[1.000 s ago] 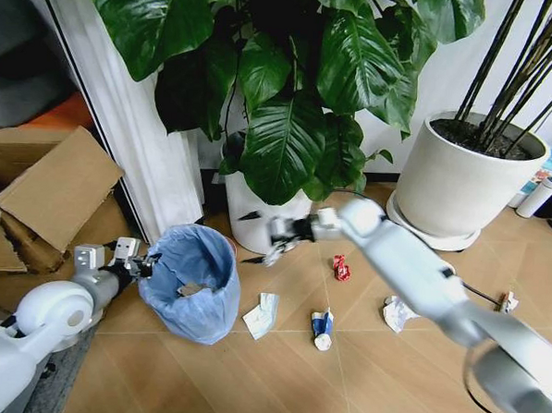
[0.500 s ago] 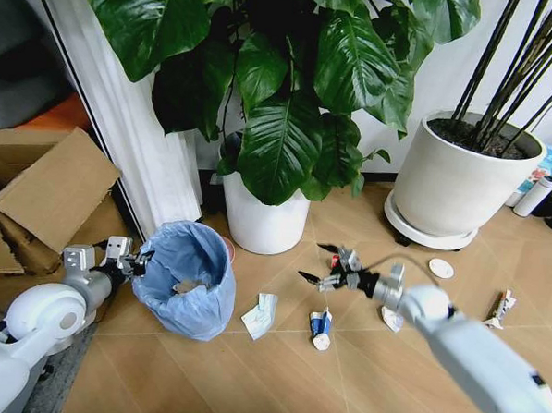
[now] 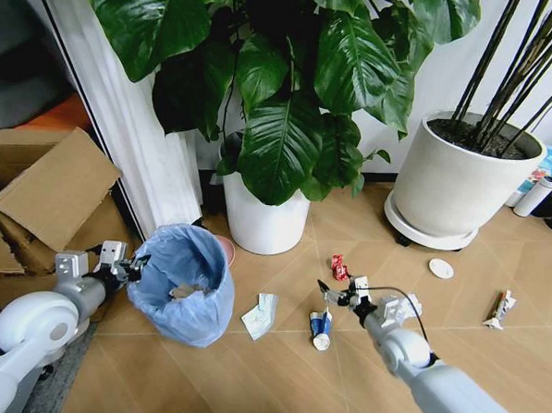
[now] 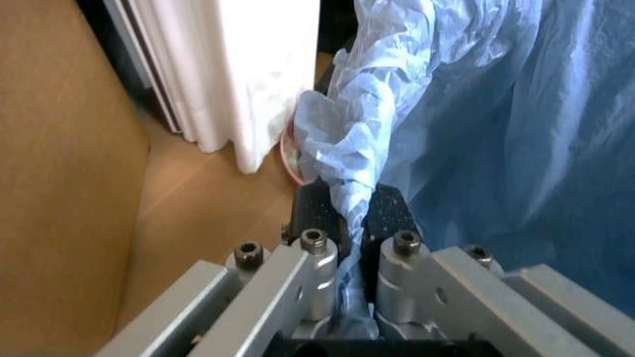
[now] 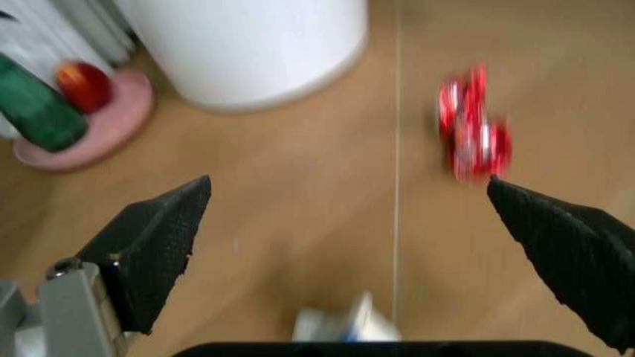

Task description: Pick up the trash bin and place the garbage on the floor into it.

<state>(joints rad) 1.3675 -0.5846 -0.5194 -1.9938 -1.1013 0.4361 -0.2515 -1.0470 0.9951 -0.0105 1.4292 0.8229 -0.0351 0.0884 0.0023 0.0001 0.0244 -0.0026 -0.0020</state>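
On the floor at left, the left gripper pinches the trash bin liner's rim. Right gripper, spread wide and empty, hovers between the red wrapper and a nearer white-blue wad. No writing readable.

I note the trash bin on the floor at my left, before the curtain, with cardboard to its left. My left claw sits at its rim. A plant pot stands behind, to its right. Right of the bin, litter lies scattered: a paper wad, a wrapper. My right claw hangs well above the floor beside the wrapper.
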